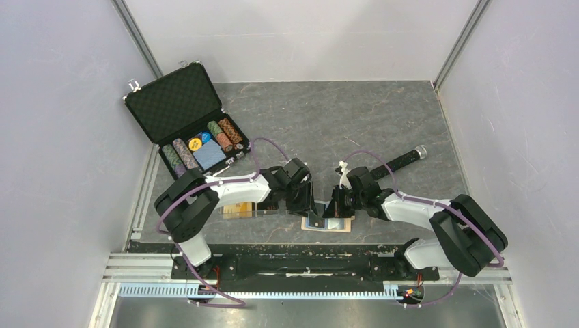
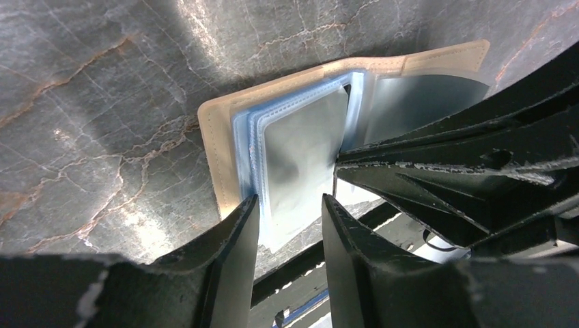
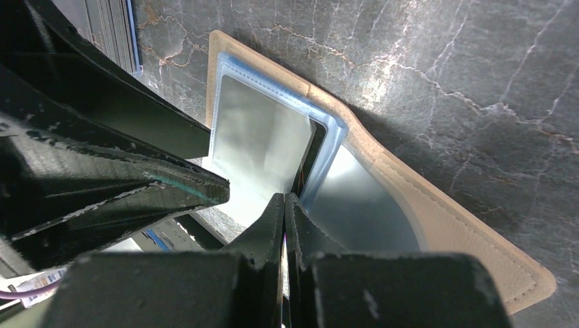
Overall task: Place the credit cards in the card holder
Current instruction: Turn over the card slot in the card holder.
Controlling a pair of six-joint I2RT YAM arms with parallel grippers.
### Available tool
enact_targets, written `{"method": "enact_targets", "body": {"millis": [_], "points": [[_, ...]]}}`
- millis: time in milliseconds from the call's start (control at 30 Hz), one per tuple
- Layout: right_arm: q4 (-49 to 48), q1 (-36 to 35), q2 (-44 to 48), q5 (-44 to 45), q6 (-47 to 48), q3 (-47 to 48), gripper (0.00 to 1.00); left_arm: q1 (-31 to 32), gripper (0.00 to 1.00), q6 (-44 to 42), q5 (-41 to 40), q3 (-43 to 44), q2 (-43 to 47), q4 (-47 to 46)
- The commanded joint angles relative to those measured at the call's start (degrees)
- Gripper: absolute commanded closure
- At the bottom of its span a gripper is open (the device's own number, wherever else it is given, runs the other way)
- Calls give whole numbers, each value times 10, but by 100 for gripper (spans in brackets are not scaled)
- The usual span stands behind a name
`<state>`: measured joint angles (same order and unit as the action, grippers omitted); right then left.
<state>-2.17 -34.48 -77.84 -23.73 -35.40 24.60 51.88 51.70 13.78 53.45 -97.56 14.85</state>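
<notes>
You see the card holder [image 2: 217,150] in tan, its inner pockets [image 2: 249,143] pale blue and glossy. Your table [image 1: 328,116] is dark grey, marbled with whitish and rust veins. The case [image 1: 174,102] is black, with dimpled lining.

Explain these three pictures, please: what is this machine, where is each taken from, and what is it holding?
These are two robot arms bolted to a table's near edge, the left arm and the right arm. One picture looks down from above. The other two come from small cameras on each wrist, so each arm's own black fingers show. On the grey table lie an open tan card holder with light blue pockets, an open poker-chip case and a black rod with a silver tip. The left fingers stand apart over a pocket. The right fingers are shut and appear to pinch a dark card edge-on at the pockets.
</notes>
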Motion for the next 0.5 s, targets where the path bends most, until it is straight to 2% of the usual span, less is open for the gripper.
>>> {"method": "enact_targets", "body": {"millis": [0, 100, 200, 300, 367, 467], "points": [[18, -2, -14, 18, 18, -3, 100, 11, 57, -11, 10, 18, -13, -25], [14, -2, -13, 13, 18, -3, 100, 12, 62, -7, 20, 17, -10, -41], [9, -2, -8, 6, 17, -1, 100, 12, 74, -7, 16, 17, -4, -40], [15, -2, 7, 7, 18, 4, 100, 12, 88, -12, -6, 30, 2, 4], [21, -2, 18, 11, 19, 10, 98, 12, 94, -19, -23, 42, 6, 39], [43, -3, 31, 20, 24, 18, 95, 12, 98, -34, -52, 63, 11, 94]]}}
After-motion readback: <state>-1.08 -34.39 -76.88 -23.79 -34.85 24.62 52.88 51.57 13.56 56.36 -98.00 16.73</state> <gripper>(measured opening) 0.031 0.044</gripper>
